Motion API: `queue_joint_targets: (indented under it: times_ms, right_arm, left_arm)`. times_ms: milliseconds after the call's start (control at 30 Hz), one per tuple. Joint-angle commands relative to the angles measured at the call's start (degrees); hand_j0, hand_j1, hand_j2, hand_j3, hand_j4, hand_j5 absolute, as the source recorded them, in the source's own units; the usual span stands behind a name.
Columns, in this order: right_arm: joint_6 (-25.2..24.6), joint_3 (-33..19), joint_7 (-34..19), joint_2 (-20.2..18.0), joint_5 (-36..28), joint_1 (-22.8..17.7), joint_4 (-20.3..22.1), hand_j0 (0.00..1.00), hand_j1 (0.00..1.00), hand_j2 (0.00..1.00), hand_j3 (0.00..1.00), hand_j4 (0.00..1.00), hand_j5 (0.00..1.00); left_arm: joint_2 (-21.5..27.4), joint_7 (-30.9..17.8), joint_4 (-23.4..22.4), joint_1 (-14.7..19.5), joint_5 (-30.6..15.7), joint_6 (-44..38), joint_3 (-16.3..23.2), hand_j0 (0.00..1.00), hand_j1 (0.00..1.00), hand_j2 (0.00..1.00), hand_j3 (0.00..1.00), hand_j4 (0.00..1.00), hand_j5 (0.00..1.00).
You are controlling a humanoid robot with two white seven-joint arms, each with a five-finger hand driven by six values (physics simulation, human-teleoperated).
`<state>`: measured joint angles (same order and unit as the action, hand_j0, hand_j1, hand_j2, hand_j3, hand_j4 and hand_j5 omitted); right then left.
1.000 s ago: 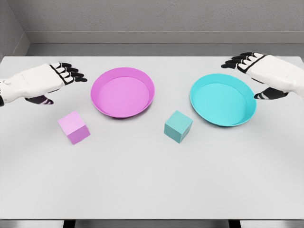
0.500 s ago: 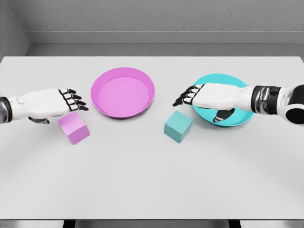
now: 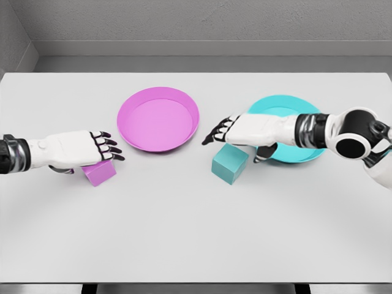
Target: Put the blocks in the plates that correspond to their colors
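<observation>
A pink block (image 3: 100,172) lies left of centre on the white table, its upper part hidden under my left hand (image 3: 98,147). That hand hovers flat over it, fingers extended and open. A teal block (image 3: 229,164) sits just left of the cyan plate (image 3: 288,108). Above the teal block's back edge my right hand (image 3: 236,133) reaches in, fingers stretched and open, forearm crossing the cyan plate. The pink plate (image 3: 158,119) stands empty between both hands.
The white table (image 3: 196,233) stretches wide toward its front edge. A grey wall runs behind the table's far edge.
Both hands have moved inward and lower: the left now covers the pink block's top, and the right has slid further left over the teal block. Neither block has moved.
</observation>
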<state>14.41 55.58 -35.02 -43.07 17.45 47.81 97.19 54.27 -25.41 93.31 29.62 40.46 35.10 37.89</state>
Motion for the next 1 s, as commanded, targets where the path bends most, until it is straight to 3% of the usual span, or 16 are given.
queue_joint_targets:
  times_ms: [0, 133, 233, 300, 567, 767, 800, 867, 967]
  right_arm:
    - [-0.1, 0.9, 0.0, 0.2, -0.1, 0.0, -0.1, 1.0, 1.0, 1.0, 1.0, 1.0, 1.0]
    - [-0.2, 2.3, 0.0, 0.4, -0.1, -0.2, -0.2, 1.0, 1.0, 1.0, 1.0, 1.0, 1.0]
    - [-0.4, 2.9, 0.0, 0.4, -0.1, -0.3, -1.0, 1.0, 1.0, 1.0, 1.0, 1.0, 1.0]
    - [-0.4, 3.0, 0.0, 0.6, -0.1, -0.3, -1.1, 1.0, 1.0, 1.0, 1.0, 1.0, 1.0]
    - [-0.4, 5.1, 0.0, 1.6, -0.1, -0.4, -5.0, 1.0, 1.0, 1.0, 1.0, 1.0, 1.0]
    - [-0.3, 5.9, 0.0, 2.6, -0.1, -0.2, -5.1, 1.0, 1.0, 1.0, 1.0, 1.0, 1.0]
    - [-0.2, 5.9, 0.0, 2.6, -0.1, -0.2, -5.1, 0.9, 0.9, 0.9, 0.9, 0.9, 0.9]
    - [0.4, 5.9, 0.0, 2.6, -0.1, -0.1, -5.0, 0.58, 0.58, 0.58, 0.58, 0.58, 0.58]
    - [0.4, 5.5, 0.0, 2.4, -0.1, 0.0, -4.9, 0.51, 0.51, 0.51, 0.51, 0.51, 0.51]
  left_arm:
    - [-0.2, 0.0, 0.2, 0.0, -0.2, -0.1, 0.1, 1.0, 1.0, 1.0, 1.0, 1.0, 1.0]
    - [-0.3, -0.1, 0.5, 0.1, -0.3, -0.1, 0.4, 1.0, 1.0, 1.0, 1.0, 1.0, 1.0]
    - [-0.3, -4.0, 0.6, 0.3, -0.5, -0.1, 0.9, 1.0, 1.0, 1.0, 1.0, 1.0, 1.0]
    - [-0.2, -4.1, 0.6, 0.3, -0.6, -0.1, 0.9, 1.0, 1.0, 1.0, 1.0, 1.0, 1.0]
    - [0.1, -4.1, 0.6, 0.4, -0.5, -0.1, 1.0, 0.73, 0.73, 0.73, 0.73, 0.73, 0.73]
    - [-0.1, -4.2, 0.6, 0.4, -0.5, -0.1, 0.9, 0.55, 0.55, 0.55, 0.55, 0.55, 0.55]
    - [-0.1, -4.2, 0.6, 0.4, -0.5, -0.1, 0.9, 0.53, 0.53, 0.53, 0.53, 0.53, 0.53]
    - [-0.1, -4.2, 0.6, 0.4, -0.5, -0.1, 0.8, 0.52, 0.52, 0.52, 0.52, 0.52, 0.52]
    - [-0.2, -4.1, 0.6, 0.5, -0.5, -0.1, 0.6, 0.52, 0.52, 0.52, 0.52, 0.52, 0.52]
